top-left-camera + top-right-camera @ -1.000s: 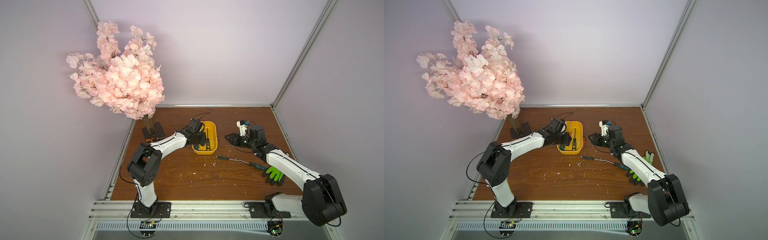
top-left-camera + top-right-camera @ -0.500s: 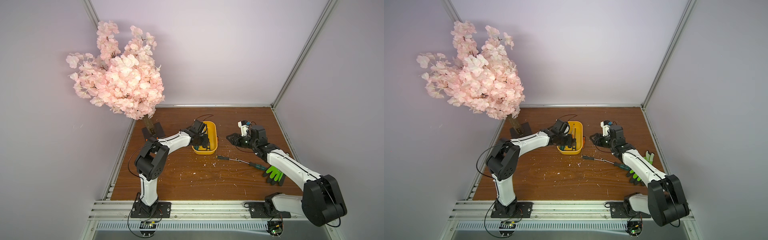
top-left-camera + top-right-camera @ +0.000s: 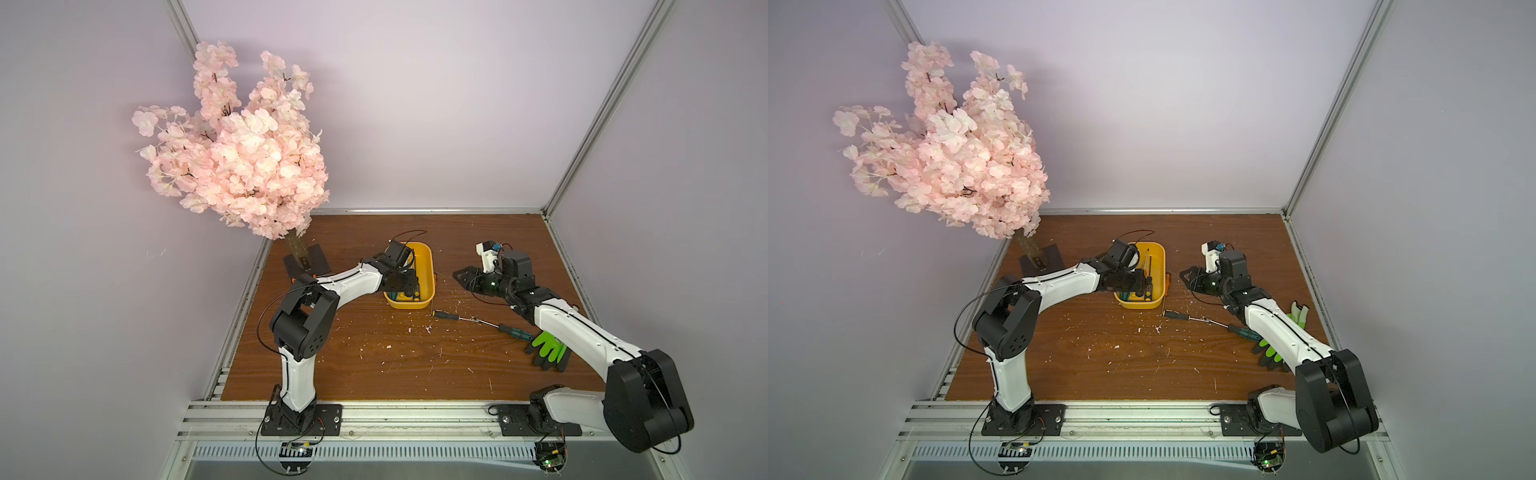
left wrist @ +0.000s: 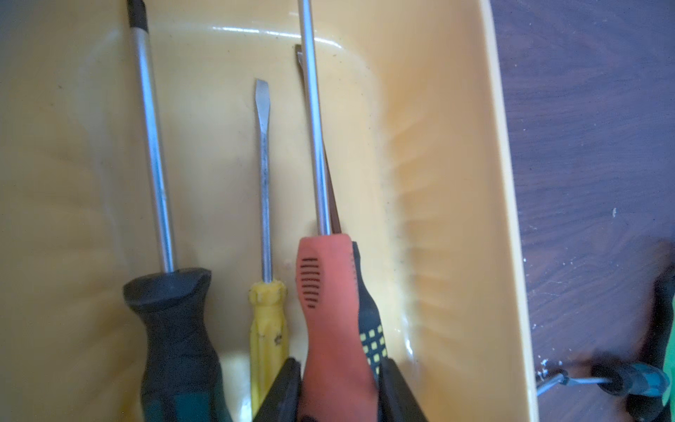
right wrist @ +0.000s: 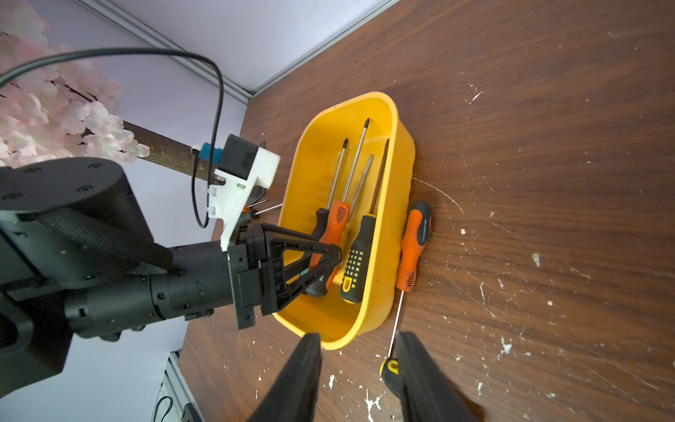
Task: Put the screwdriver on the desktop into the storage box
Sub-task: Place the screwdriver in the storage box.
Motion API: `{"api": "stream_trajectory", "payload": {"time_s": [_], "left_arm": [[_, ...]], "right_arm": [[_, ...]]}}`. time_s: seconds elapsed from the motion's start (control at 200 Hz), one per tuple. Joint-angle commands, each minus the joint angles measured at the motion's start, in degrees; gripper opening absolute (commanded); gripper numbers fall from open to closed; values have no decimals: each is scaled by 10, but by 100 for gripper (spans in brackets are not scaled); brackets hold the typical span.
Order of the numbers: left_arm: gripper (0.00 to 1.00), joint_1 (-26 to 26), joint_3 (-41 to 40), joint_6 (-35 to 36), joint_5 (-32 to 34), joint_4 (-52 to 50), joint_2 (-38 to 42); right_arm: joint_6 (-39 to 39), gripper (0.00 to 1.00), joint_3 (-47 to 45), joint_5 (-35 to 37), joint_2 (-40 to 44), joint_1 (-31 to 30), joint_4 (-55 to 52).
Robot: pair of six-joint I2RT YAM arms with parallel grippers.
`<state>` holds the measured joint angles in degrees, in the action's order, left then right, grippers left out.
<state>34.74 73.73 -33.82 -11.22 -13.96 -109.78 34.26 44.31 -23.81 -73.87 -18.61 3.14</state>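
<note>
Flecked brown tabletop (image 3: 374,365) | my left gripper (image 4: 339,369) clamps the orange screwdriver (image 4: 328,292) by its handle, inside the storage box (image 4: 456,182) | right gripper (image 5: 358,336) part-open, empty | I judge it stiff, light; ribbed handle grips best.

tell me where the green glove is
In both top views the green glove lies on the desktop on the robot's right side, partly under the right arm, beside the teal screwdriver handle.
</note>
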Motion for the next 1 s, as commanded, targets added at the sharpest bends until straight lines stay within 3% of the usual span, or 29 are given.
{"api": "stream_trajectory", "payload": {"time_s": [0.0, 0.26, 0.996], "left_arm": [[32, 7, -5, 12, 10, -8, 12], [48, 7, -9, 12, 15, -8, 29], [50, -5, -26, 35, 73, -40, 134]], "right_arm": [[-10, 41, 9, 3, 5, 3, 5], [-9, 41, 8, 2, 5, 3, 4], [-10, 41, 6, 0, 4, 3, 8]]}}
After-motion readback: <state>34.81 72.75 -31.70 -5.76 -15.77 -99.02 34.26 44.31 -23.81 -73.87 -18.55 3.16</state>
